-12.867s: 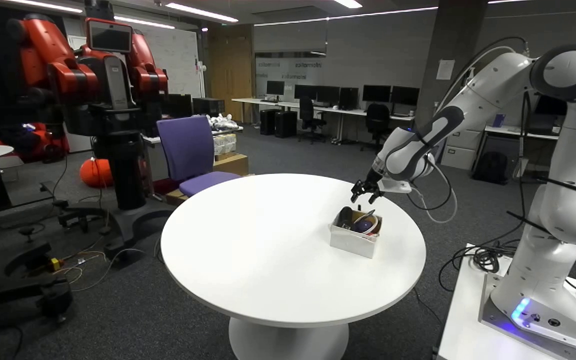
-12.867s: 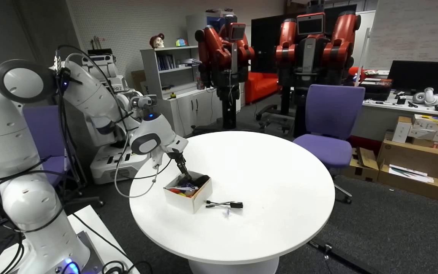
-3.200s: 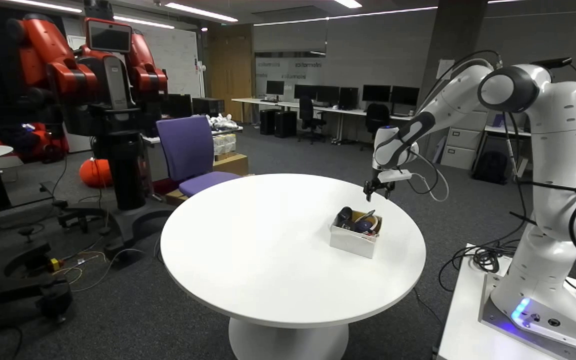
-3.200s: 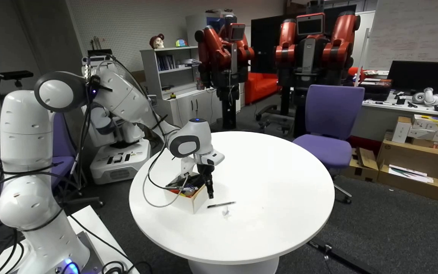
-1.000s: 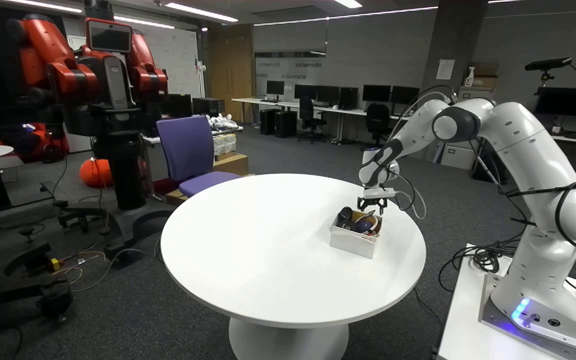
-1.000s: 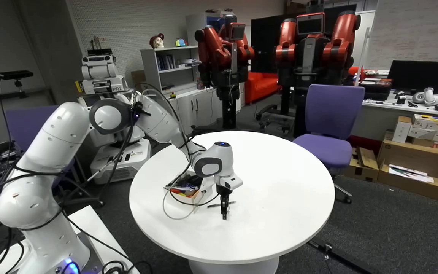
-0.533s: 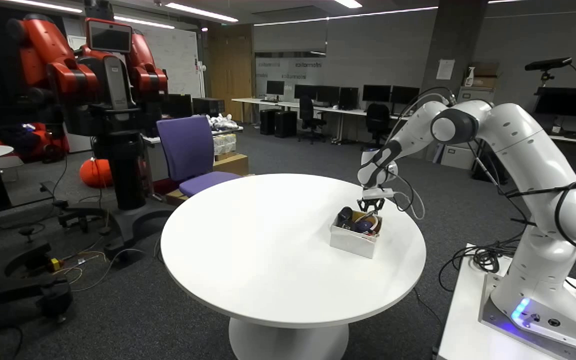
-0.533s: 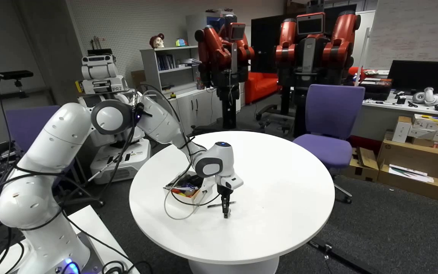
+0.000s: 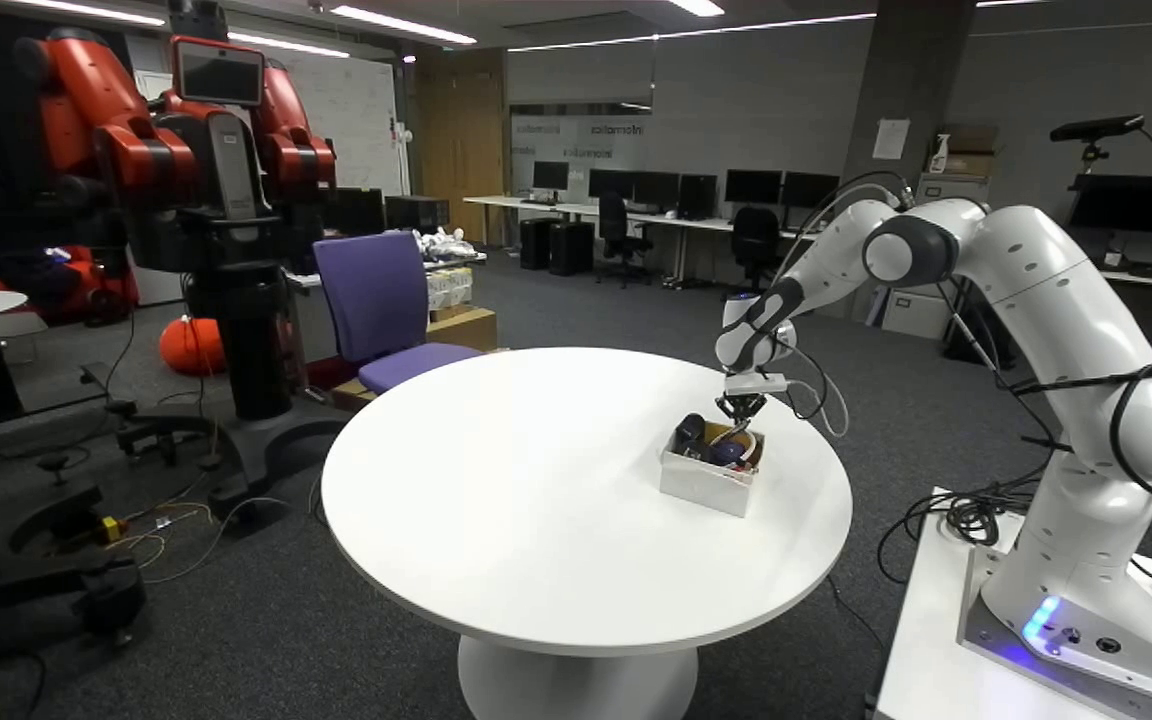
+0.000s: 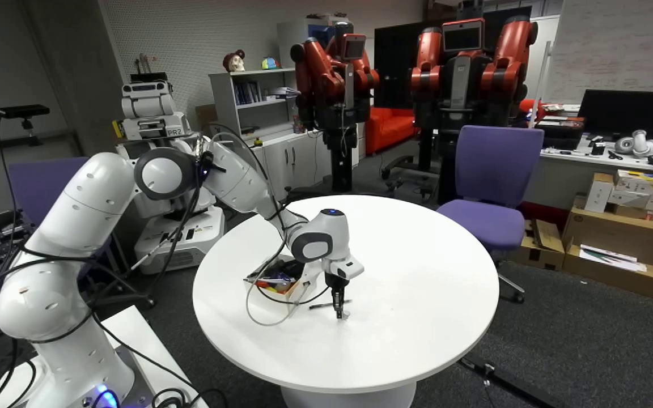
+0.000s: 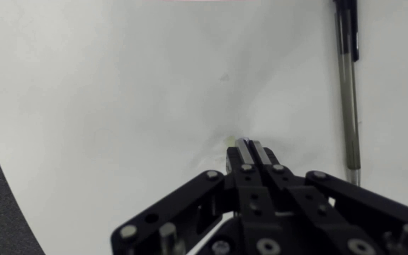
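My gripper [image 11: 250, 143] points down at the white round table, its jaws drawn together. A small clear, bluish scrap [image 11: 244, 139] shows at the fingertips, pinched between them and mostly hidden. In an exterior view a bit of this clear scrap [image 10: 346, 315] peeks out beside the gripper [image 10: 339, 316]. To the right in the wrist view lies a dark-capped pen [image 11: 348, 99], apart from the fingers. The white box [image 9: 704, 485], filled with mixed items, stands close by; in an exterior view it hides the gripper's lowest part.
The box holds dark objects, a purple round item [image 9: 726, 453] and a pale loop. My arm's cable [image 10: 264, 324] hangs in a loop in front of the box. The table's edge [image 11: 7, 180] shows at the wrist view's left. A purple chair [image 10: 491, 221] stands behind the table.
Over the last second the jaws have closed while the arm has hardly moved. Earlier the gripper came down from above the box. A black connector piece that lay beside the pen is gone from there.
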Controlling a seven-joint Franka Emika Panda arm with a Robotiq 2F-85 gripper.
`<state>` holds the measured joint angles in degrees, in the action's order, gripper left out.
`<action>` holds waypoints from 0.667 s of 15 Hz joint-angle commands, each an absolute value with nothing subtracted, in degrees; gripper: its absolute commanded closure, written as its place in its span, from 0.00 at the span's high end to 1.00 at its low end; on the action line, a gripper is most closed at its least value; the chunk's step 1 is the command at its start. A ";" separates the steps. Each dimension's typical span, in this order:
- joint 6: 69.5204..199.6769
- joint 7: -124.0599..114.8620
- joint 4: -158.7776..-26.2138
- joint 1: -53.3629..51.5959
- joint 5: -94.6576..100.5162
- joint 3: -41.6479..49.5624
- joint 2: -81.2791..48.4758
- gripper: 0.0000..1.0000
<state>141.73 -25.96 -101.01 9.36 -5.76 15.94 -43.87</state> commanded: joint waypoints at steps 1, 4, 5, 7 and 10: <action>144.03 -24.54 -104.82 9.01 -5.92 16.07 -39.07 0.01; 146.15 -24.50 -107.90 8.15 -5.50 16.30 -35.26 0.01; 147.13 -24.43 -109.42 7.76 -5.35 16.31 -33.65 0.01; 149.07 -24.32 -113.06 6.73 -4.86 16.36 -29.86 0.01; 151.58 -24.38 -119.98 4.74 -3.54 16.58 -22.90 0.01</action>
<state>148.40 -25.46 -110.12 6.77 -5.26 15.97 -32.23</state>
